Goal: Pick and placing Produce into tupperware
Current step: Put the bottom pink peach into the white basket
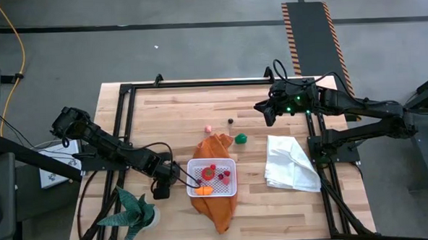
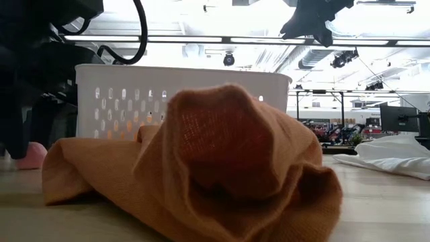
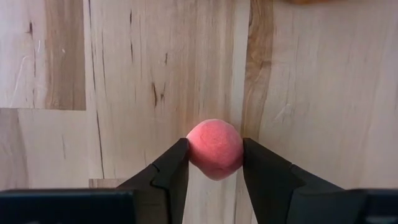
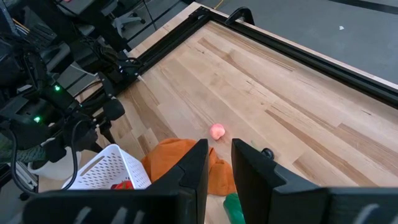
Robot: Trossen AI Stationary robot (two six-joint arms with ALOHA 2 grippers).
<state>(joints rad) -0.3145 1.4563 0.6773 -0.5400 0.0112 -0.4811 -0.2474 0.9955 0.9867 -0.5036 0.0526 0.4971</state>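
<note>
My left gripper [image 3: 214, 163] points down at the table left of the white tupperware [image 1: 229, 163] and is shut on a pink ball [image 3: 214, 148], which also shows low at the left in the low view [image 2: 30, 154]. The tupperware sits on an orange cloth [image 1: 219, 210] and holds red pieces [image 1: 224, 176] and an orange piece [image 1: 205, 190]. Another pink piece [image 1: 208, 128], a dark one [image 1: 230, 121] and a green one [image 1: 240, 138] lie on the wood beyond it. My right gripper [image 4: 219, 168] hovers over the far right of the table, its fingers a narrow gap apart and holding nothing. My left gripper pinches the pink ball across its middle [image 3: 198, 152] between its two fingertips [image 3: 174, 168], coming from above and pointing down. In the low view the ball's underside seems to be at the table top; whether it rests there or is just off it, I cannot tell.
A white cloth [image 1: 292, 163] lies right of the tupperware. A green spiky potted plant [image 1: 135, 214] stands at the near left corner. A black frame [image 1: 198, 83] runs along the table's far and side edges. Bare wood lies between the loose pieces and the far edge.
</note>
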